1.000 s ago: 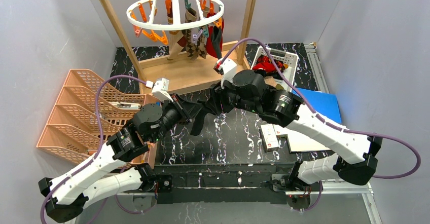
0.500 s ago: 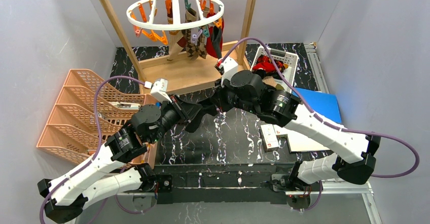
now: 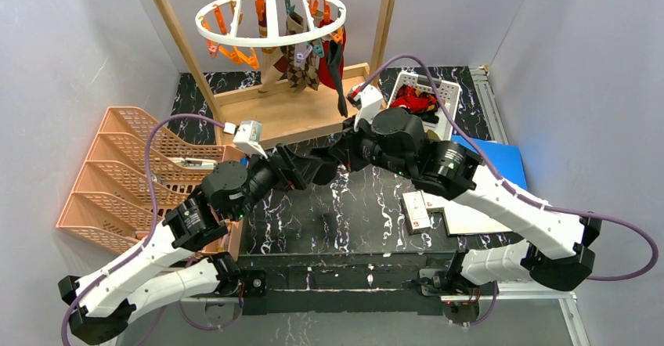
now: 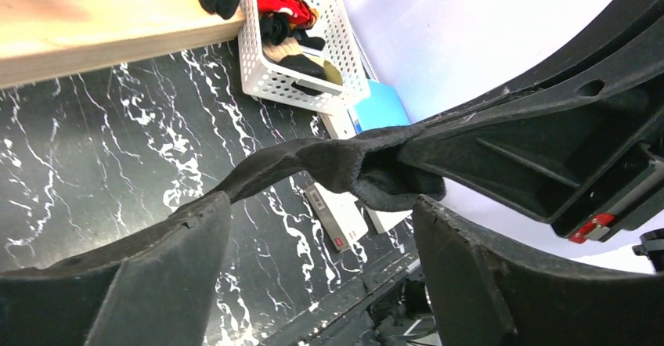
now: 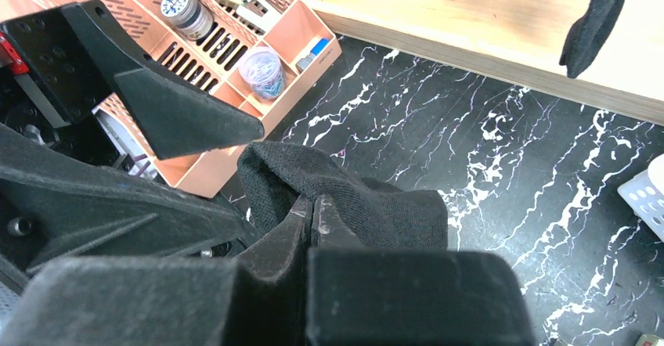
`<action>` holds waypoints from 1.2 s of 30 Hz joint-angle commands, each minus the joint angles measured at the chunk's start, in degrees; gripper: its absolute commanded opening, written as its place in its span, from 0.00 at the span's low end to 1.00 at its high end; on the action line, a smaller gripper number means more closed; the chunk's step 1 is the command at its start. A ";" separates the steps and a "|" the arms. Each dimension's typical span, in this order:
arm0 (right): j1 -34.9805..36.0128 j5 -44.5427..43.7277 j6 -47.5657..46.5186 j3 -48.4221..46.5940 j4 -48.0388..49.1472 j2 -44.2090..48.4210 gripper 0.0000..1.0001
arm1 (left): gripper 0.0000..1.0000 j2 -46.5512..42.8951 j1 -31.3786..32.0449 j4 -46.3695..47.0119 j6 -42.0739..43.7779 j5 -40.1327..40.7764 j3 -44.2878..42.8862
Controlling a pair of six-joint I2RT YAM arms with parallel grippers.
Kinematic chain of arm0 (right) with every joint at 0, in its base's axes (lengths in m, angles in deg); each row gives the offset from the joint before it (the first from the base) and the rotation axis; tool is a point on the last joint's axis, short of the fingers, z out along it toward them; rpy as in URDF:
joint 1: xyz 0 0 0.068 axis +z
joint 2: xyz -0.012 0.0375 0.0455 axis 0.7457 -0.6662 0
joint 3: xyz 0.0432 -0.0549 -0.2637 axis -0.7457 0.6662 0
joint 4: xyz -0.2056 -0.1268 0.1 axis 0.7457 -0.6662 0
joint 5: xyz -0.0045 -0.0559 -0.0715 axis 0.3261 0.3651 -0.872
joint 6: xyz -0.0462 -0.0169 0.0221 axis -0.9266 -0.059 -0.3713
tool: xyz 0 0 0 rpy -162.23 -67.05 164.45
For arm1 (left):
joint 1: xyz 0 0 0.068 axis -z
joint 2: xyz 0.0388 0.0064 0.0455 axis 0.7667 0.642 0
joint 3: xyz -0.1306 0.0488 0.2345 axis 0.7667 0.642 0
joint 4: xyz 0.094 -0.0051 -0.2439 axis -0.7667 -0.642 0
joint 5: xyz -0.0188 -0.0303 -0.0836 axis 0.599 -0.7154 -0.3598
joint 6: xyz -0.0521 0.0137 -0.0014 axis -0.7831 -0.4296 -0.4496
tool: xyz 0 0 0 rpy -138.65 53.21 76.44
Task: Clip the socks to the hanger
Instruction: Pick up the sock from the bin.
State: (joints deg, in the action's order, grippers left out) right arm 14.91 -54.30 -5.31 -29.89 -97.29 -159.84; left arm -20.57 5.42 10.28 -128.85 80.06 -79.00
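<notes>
A black sock (image 4: 344, 166) hangs over the table between the two arms, with my right gripper (image 5: 312, 205) shut on its bunched cuff (image 5: 376, 205). My left gripper (image 4: 321, 205) stands open just below and around the sock, whose tail runs toward its left finger (image 4: 156, 268). In the top view the two grippers meet mid-table, left gripper (image 3: 312, 172) and right gripper (image 3: 333, 158). The white ring hanger (image 3: 270, 19) hangs from the wooden frame at the back. An argyle sock (image 3: 297, 68) and red and dark socks (image 3: 335, 64) are clipped to it.
A white lattice basket (image 3: 446, 91) at the back right holds more socks. An orange desk organiser (image 3: 125, 166) sits at the left. The wooden frame's base board (image 3: 290, 115) lies behind the grippers. White boxes (image 3: 419, 209) and a blue sheet (image 3: 493, 158) lie at the right.
My right gripper shut on the black sock. My left gripper then opened and let it go. The right arm has shifted slightly up with the sock.
</notes>
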 commanded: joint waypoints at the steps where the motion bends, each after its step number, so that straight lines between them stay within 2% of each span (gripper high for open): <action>1: 0.17 -2.19 0.81 -1.48 -0.50 2.77 0.01 | 0.85 -2.63 0.24 4.32 9.78 1.70 -0.89; 3: 0.15 -2.58 1.38 -1.41 -1.06 3.47 0.01 | 0.88 -4.11 0.24 6.55 13.86 1.63 0.21; 6: 0.15 -2.94 2.79 -0.77 -1.10 4.76 0.01 | 0.98 -6.73 0.24 11.29 19.02 1.83 3.53; 12: 0.15 -3.84 6.06 1.89 0.56 7.17 0.01 | 0.98 -10.08 0.24 24.85 29.85 -4.30 10.51; 17: 0.15 -5.38 8.98 3.49 1.31 8.27 0.01 | 0.98 -7.87 0.24 31.01 35.23 -10.16 11.76; 23: 0.15 -7.55 12.54 6.10 3.20 9.81 0.01 | 0.97 -1.68 0.24 30.89 39.47 -15.91 8.71; 28: 0.15 -7.46 13.95 6.37 3.44 9.66 0.01 | 0.92 0.67 0.24 32.57 39.17 -15.93 8.82; 36: 0.15 -6.79 14.67 7.08 4.34 9.57 0.01 | 0.91 1.60 0.24 31.84 37.33 -15.99 9.23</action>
State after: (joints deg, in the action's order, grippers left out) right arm 14.91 -60.24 8.42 -23.35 -96.26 -151.47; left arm -18.86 5.47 40.34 -91.12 64.55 -68.53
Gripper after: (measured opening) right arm 0.033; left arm 0.911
